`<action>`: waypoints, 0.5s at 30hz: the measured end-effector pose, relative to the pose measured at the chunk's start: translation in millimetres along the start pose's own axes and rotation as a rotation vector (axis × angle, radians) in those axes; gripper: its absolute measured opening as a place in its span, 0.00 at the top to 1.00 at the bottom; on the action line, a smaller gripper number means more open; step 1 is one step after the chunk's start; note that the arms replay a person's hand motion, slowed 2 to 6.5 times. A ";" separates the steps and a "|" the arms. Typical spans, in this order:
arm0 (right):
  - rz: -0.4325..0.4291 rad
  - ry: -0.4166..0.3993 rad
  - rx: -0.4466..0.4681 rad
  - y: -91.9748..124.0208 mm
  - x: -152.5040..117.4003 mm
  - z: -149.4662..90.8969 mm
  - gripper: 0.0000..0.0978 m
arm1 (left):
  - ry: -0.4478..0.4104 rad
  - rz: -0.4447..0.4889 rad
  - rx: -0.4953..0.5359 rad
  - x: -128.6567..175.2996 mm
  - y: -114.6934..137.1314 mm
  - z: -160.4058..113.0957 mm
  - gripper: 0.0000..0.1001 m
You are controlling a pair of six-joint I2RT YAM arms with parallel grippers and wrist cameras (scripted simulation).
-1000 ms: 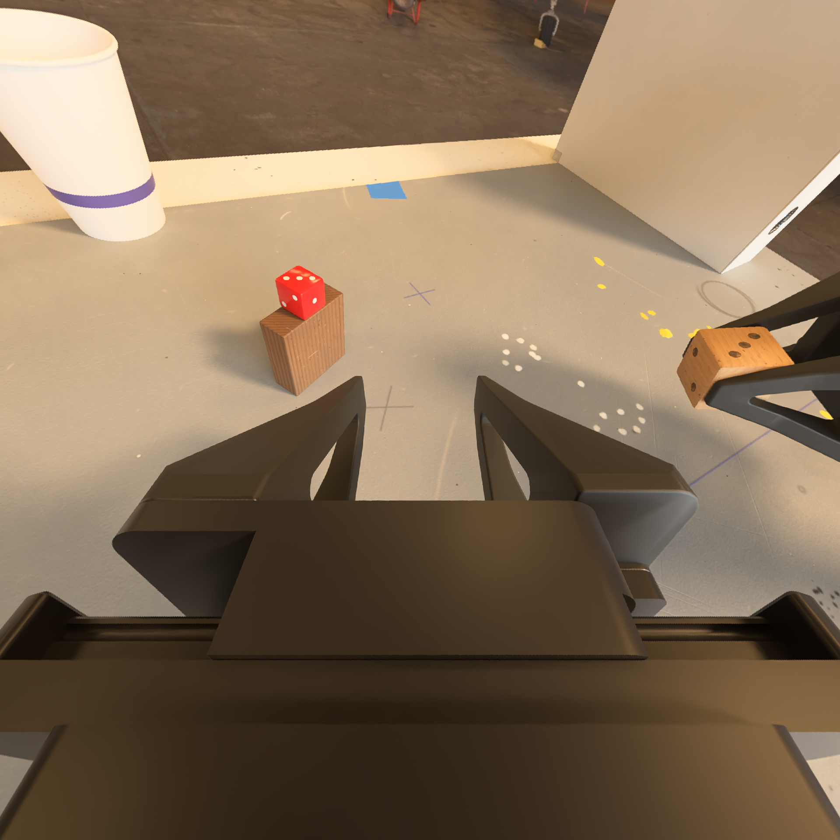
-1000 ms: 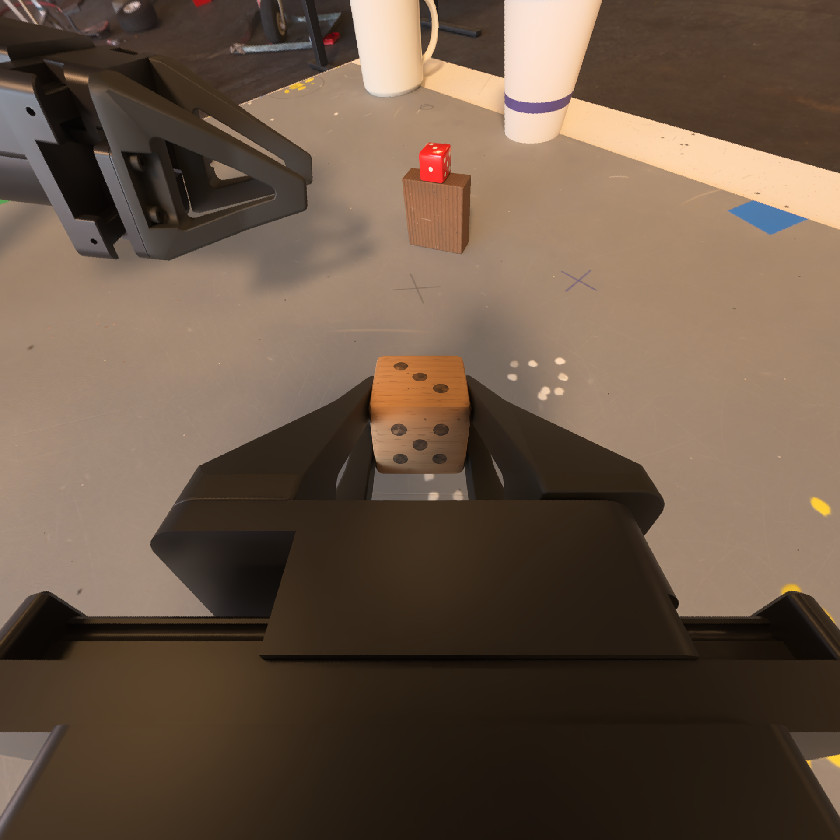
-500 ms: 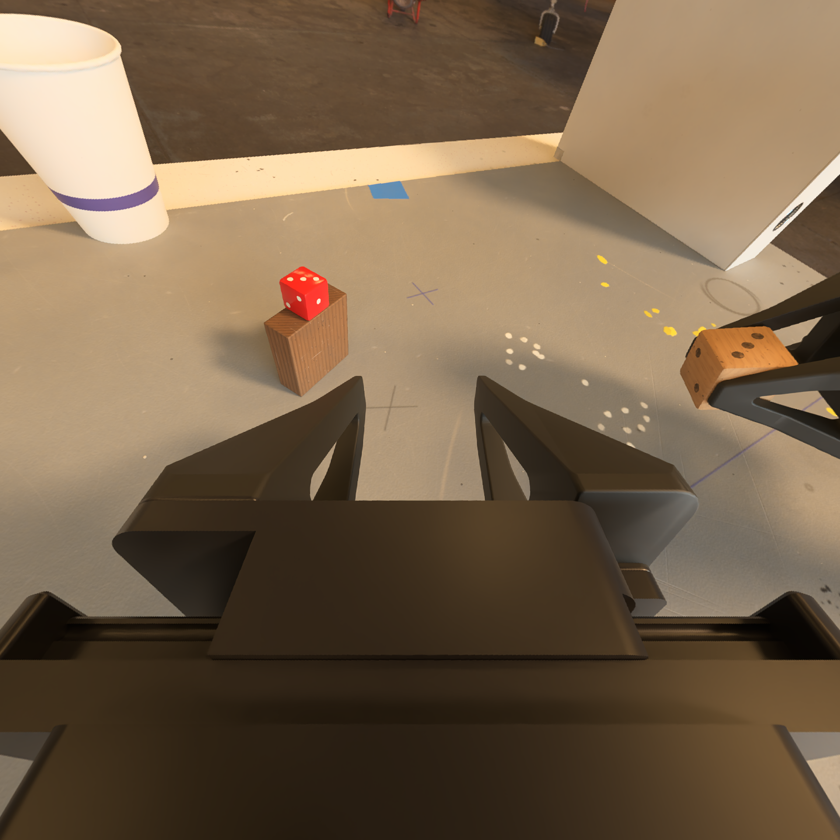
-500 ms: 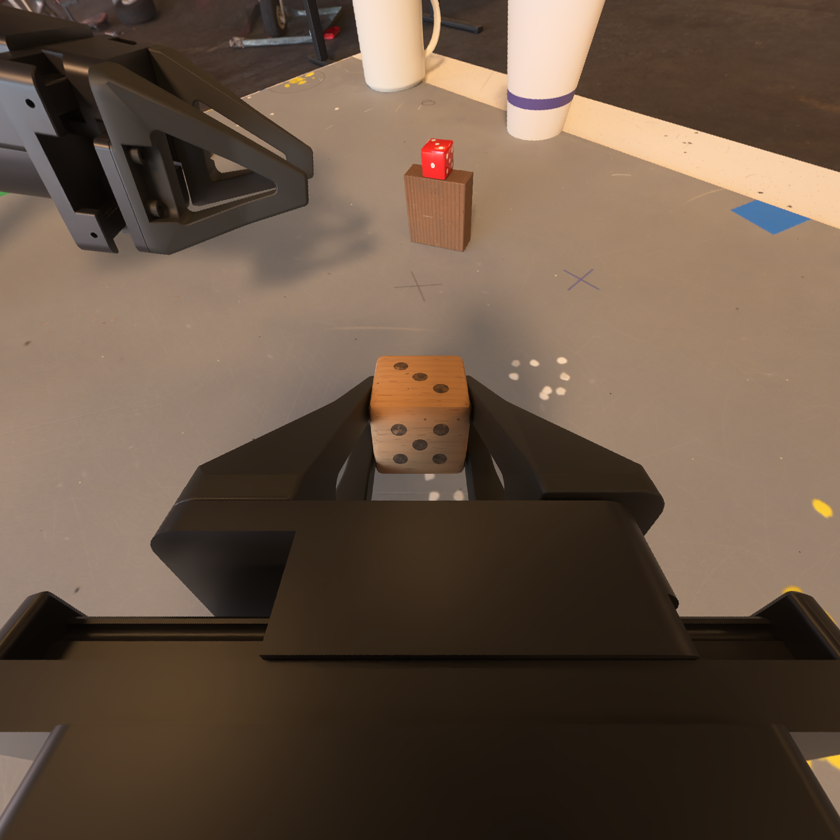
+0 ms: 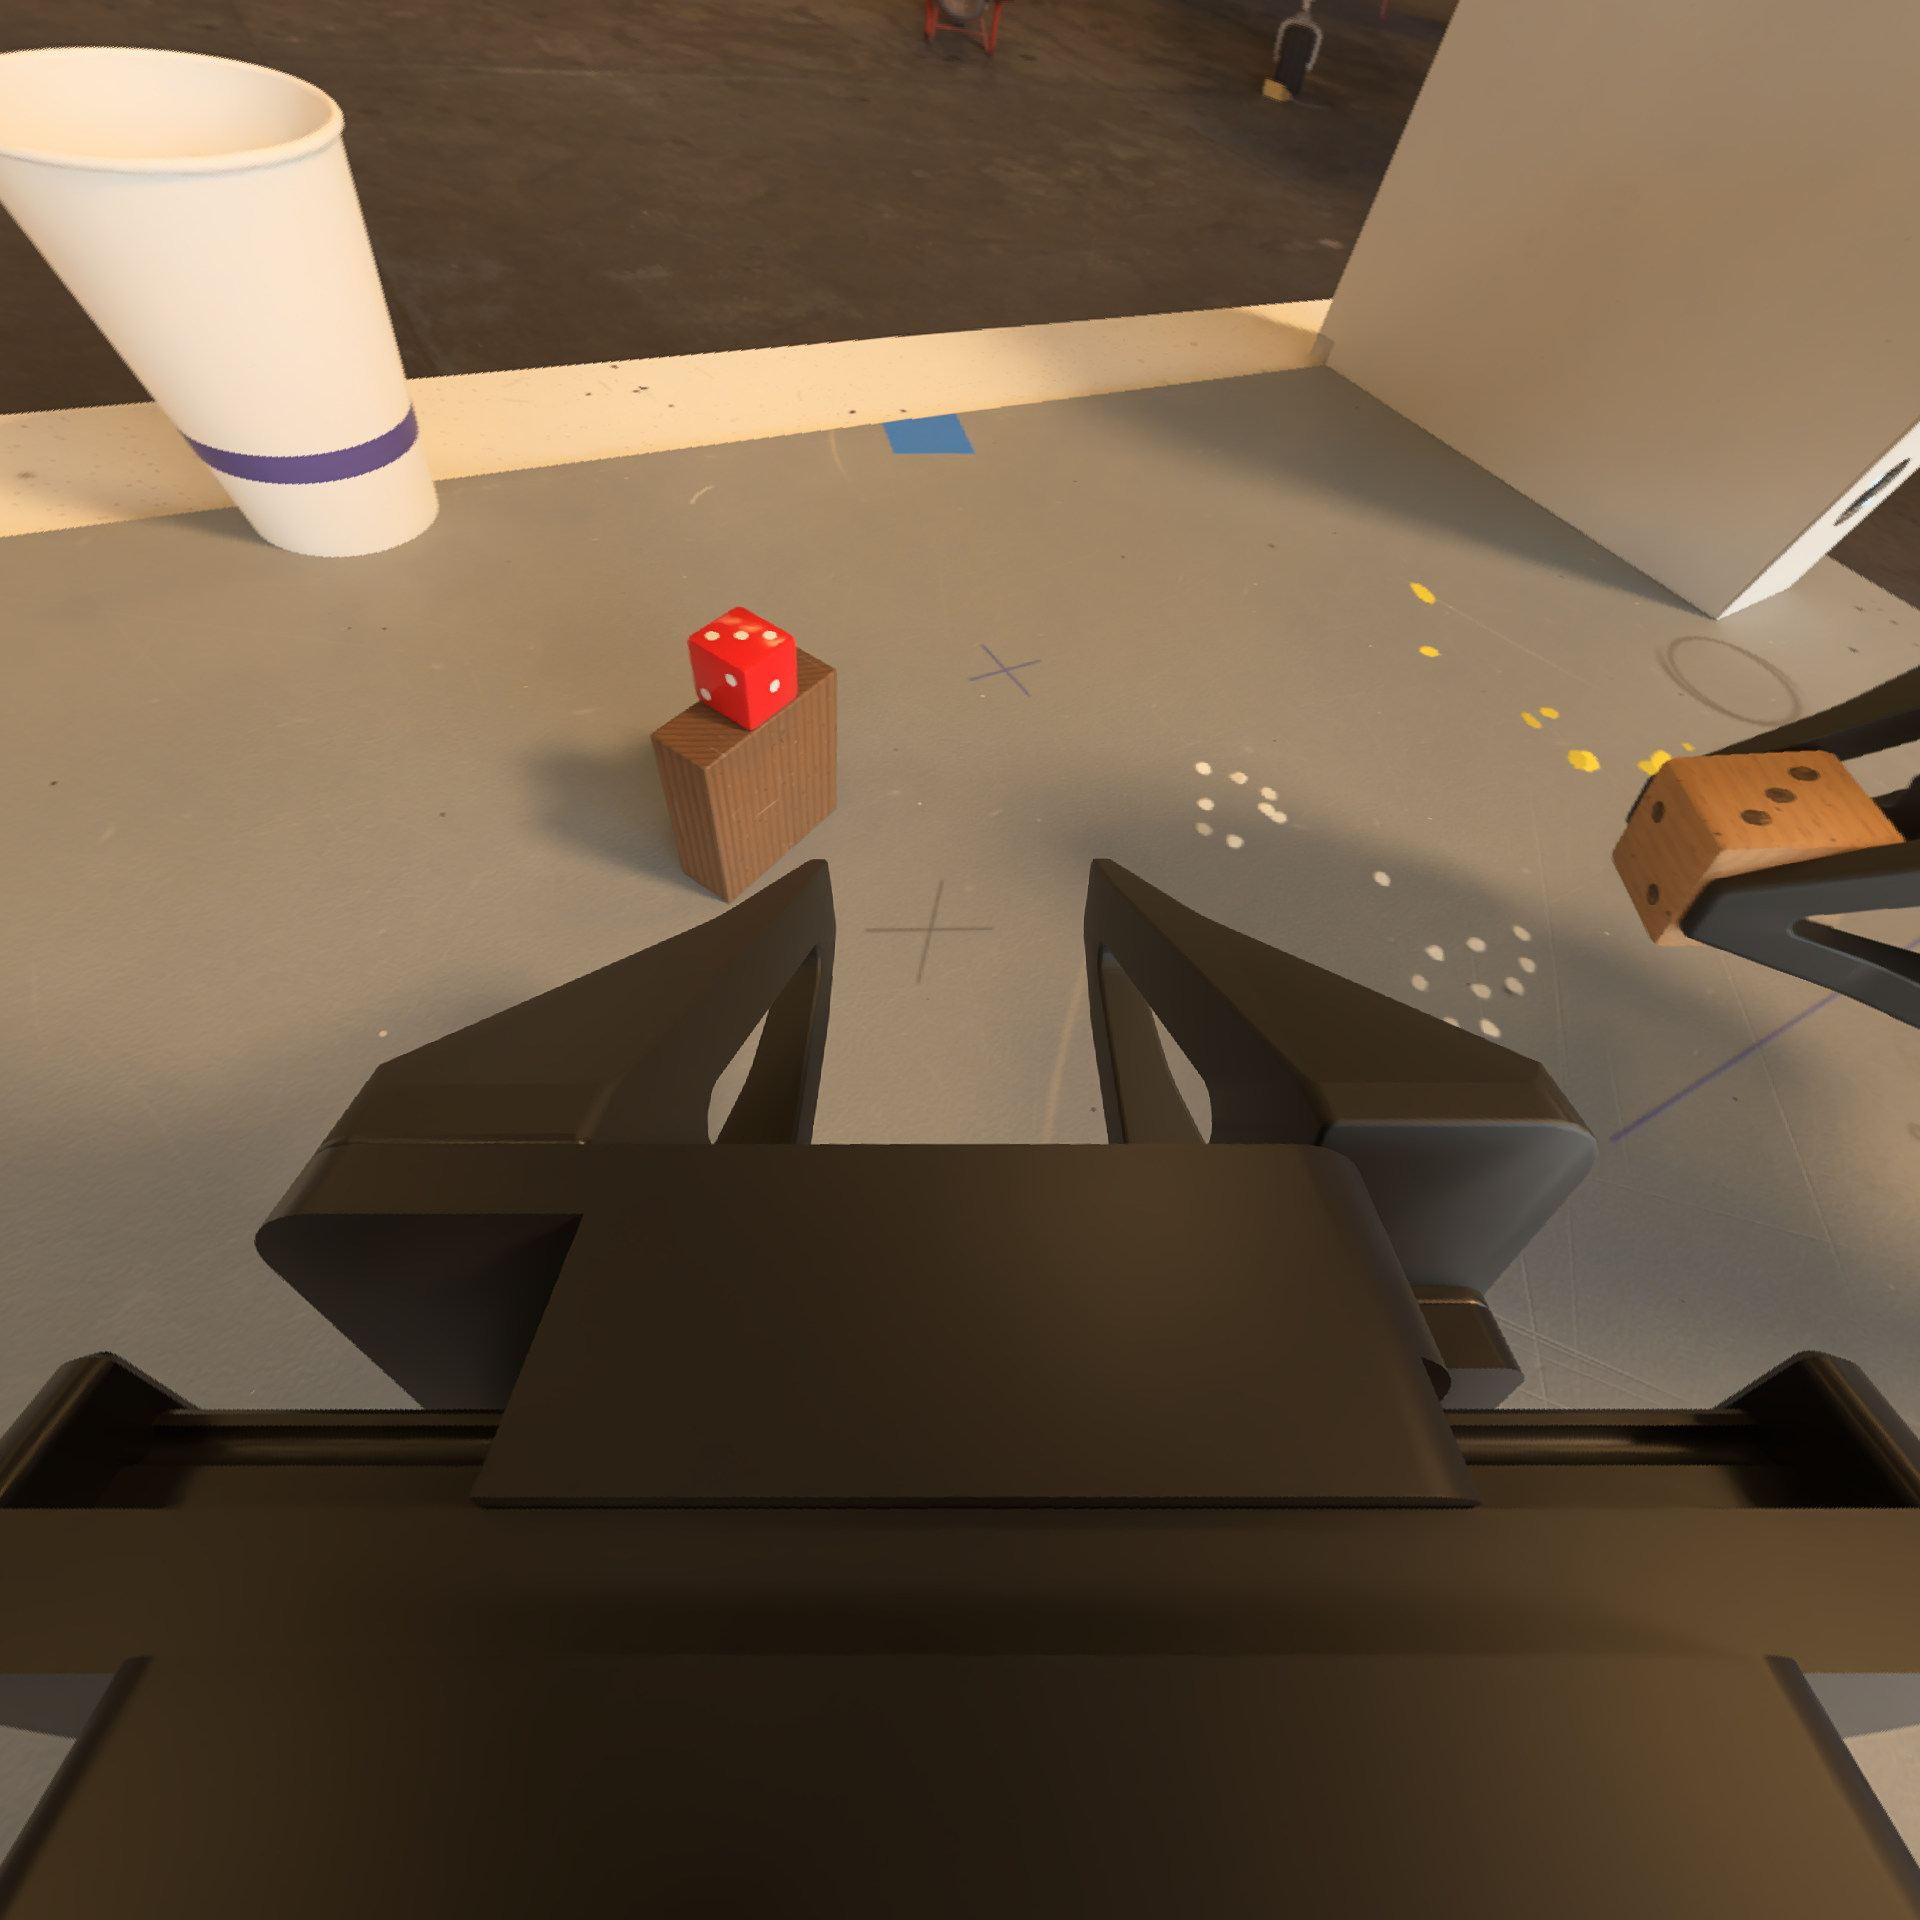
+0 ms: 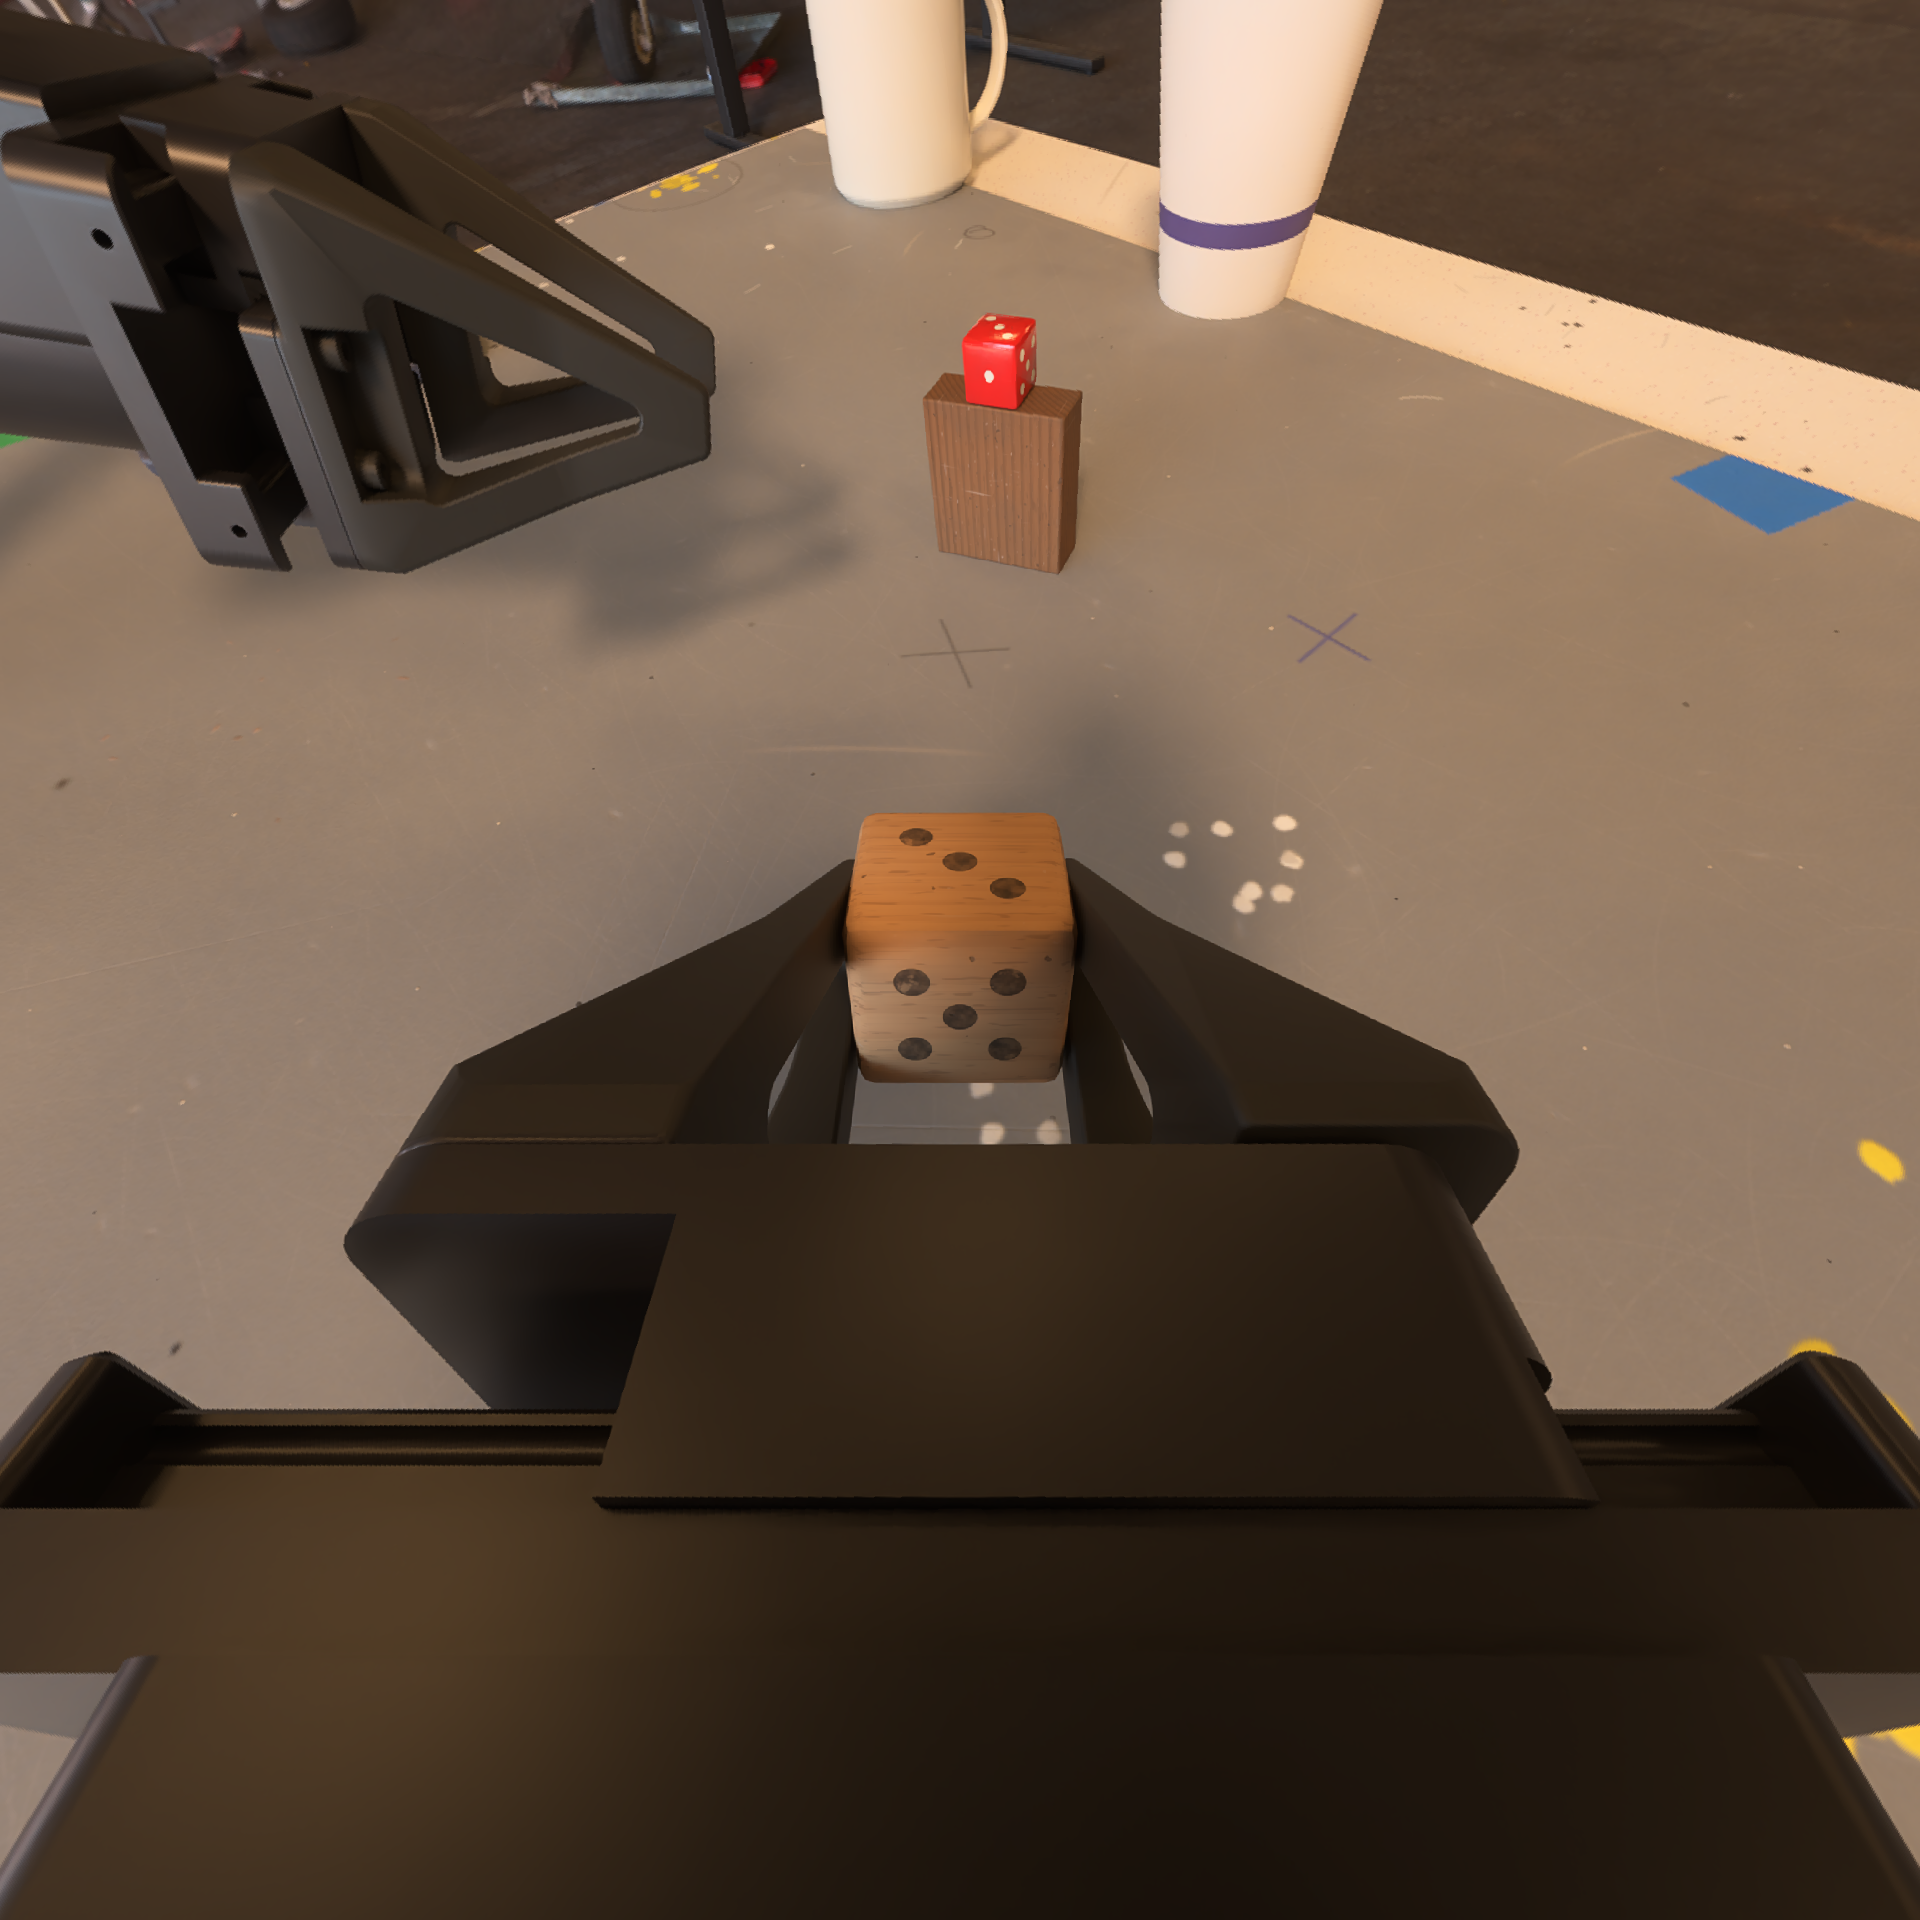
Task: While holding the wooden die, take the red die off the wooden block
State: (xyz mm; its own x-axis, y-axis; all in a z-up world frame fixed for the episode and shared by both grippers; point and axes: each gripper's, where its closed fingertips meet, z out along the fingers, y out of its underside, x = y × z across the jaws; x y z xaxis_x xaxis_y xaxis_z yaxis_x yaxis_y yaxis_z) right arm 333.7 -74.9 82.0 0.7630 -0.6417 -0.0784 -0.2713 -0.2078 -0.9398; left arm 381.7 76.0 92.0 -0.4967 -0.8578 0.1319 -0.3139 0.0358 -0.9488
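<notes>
Wooden die (image 6: 959,945) in right gripper (image 6: 961,914)

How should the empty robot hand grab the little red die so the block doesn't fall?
Probably from above: the open left gripper should pinch two opposite flat sides of the red die. It sits atop the tall, narrow wooden block, so a sideways push could topple it.

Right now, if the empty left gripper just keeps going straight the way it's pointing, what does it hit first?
Probably the bare table. The left gripper points down at the cross mark, with the wooden block and red die just left of its line. Depth is unclear, but its left finger might graze the block.
</notes>
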 end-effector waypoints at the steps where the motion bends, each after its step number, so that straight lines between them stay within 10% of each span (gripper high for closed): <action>1: 0.000 0.000 0.000 0.0 0.0 0.0 0.69 | -0.009 0.000 0.000 -1.5 0.0 0.0 0.59; 15: 0.001 0.000 -0.001 0.3 0.0 0.2 0.69 | -0.148 -0.036 -0.002 -10.8 -9.4 10.3 0.55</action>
State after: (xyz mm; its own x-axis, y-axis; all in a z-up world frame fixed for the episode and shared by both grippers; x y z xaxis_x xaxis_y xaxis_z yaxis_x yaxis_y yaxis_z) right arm 333.7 -74.8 81.7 0.7631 -0.6415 -0.0790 -0.2723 -0.2083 -0.9394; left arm 398.4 79.6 96.5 -0.3604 -0.9248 0.1222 -0.3313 0.0044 -0.9435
